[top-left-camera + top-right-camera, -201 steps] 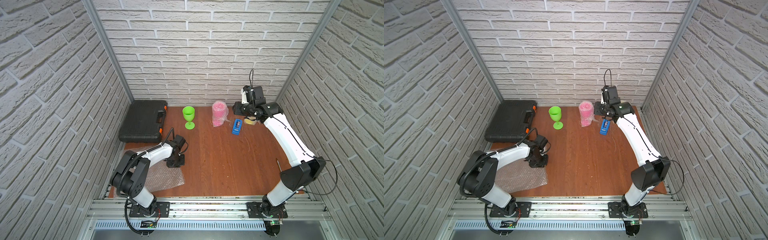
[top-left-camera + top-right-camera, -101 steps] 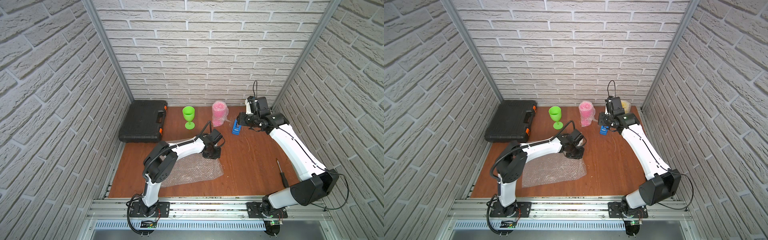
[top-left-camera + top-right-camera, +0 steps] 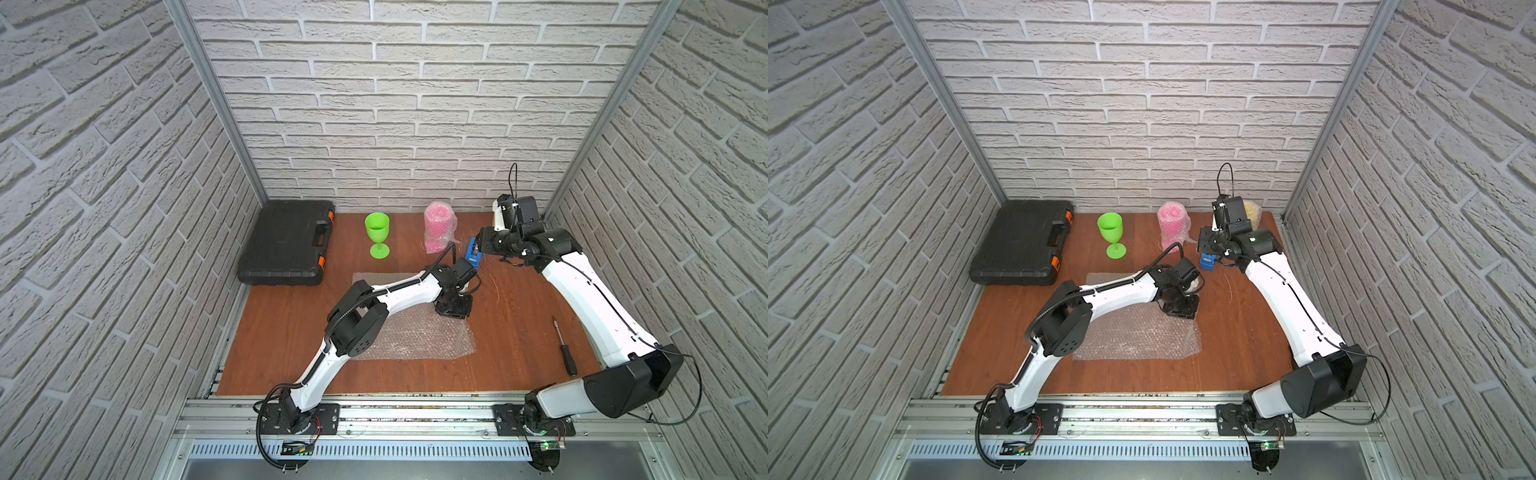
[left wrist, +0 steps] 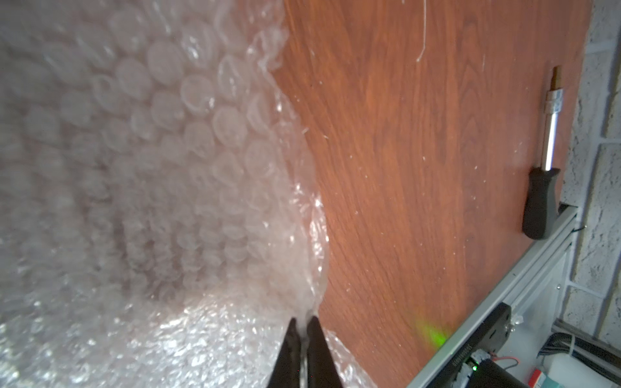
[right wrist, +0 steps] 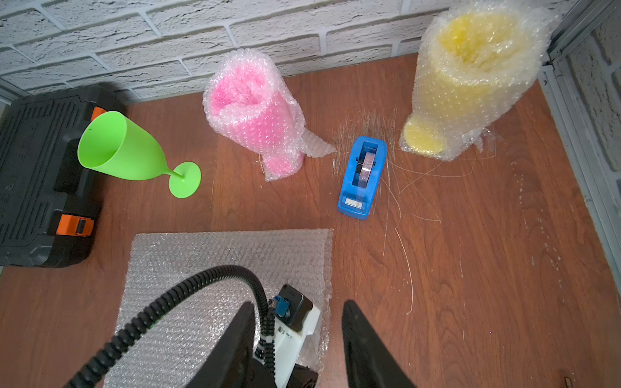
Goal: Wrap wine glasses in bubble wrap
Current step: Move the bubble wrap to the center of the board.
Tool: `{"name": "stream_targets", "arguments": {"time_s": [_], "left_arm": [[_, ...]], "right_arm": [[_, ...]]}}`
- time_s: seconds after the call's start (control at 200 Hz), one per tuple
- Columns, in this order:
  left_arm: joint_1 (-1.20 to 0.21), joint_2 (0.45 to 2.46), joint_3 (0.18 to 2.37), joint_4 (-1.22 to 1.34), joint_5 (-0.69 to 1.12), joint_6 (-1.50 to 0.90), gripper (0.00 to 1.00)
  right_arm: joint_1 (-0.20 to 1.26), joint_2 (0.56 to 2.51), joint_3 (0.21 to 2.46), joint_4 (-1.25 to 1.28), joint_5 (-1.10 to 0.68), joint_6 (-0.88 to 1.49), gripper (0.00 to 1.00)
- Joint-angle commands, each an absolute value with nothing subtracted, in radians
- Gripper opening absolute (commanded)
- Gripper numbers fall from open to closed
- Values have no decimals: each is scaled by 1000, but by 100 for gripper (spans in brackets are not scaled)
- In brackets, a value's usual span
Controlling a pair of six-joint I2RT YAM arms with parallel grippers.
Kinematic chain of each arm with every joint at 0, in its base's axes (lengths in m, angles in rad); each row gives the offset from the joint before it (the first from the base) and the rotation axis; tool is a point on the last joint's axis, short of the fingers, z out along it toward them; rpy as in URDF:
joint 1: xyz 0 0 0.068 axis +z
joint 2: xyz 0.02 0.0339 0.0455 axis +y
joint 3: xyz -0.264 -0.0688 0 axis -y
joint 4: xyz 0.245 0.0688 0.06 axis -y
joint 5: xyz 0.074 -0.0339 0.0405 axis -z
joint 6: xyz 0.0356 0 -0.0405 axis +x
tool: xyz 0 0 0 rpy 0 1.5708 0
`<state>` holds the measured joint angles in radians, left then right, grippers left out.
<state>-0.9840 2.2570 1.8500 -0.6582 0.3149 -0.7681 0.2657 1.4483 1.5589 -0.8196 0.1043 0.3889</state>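
Note:
A clear bubble wrap (image 3: 415, 336) (image 3: 1142, 336) sheet lies flat in the middle of the table. My left gripper (image 3: 453, 309) (image 4: 304, 324) is shut on its far right edge, with thin film pinched between the black fingertips. The bare neon green wine glass (image 3: 377, 232) (image 5: 124, 151) stands upright at the back. A pink wine glass (image 3: 438, 226) (image 5: 255, 117) stands beside it inside bubble wrap. A yellow one (image 3: 1251, 210) (image 5: 470, 77), also wrapped, stands in the back right corner. My right gripper (image 3: 482, 244) (image 5: 297, 305) hangs open and empty above the blue tape dispenser.
The blue tape dispenser (image 3: 473, 254) (image 5: 361, 178) sits between the pink and yellow glasses. A black tool case (image 3: 286, 245) fills the back left corner. A screwdriver (image 3: 565, 349) (image 4: 547, 161) lies near the right wall. Thin clear strands are scattered around the dispenser.
My left arm has dragged the bubble wrap sheet from the front left to the middle of the table. My right gripper has drawn back only a little.

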Motion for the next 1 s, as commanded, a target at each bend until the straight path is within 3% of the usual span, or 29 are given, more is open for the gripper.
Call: {"name": "stream_targets", "arguments": {"time_s": [0.0,0.11,0.21,0.4,0.55,0.65,0.77,0.925,0.995], "left_arm": [[-988,2246,1878,-701,337,-723,18],[-971,2172,1840,-682,300,-698,38],[-941,2073,1765,-647,257,-674,45],[-852,1815,1548,-575,139,-637,46],[-781,1603,1403,-601,4,-562,50],[-718,1487,1313,-570,68,-536,58],[-670,1429,1274,-556,184,-520,58],[-650,1337,1221,-586,153,-505,56],[-623,1272,1182,-584,119,-499,59]], "right_arm": [[270,1417,1553,-781,124,383,45],[270,1427,1543,-759,73,346,47],[270,1436,1528,-732,-1,318,55],[300,1436,1432,-586,-122,302,73],[365,1478,1403,-492,-129,278,80],[414,1514,1402,-434,-124,264,82],[439,1541,1416,-429,-84,284,82],[467,1570,1416,-392,-69,269,82],[485,1587,1393,-314,-77,252,90]]}}
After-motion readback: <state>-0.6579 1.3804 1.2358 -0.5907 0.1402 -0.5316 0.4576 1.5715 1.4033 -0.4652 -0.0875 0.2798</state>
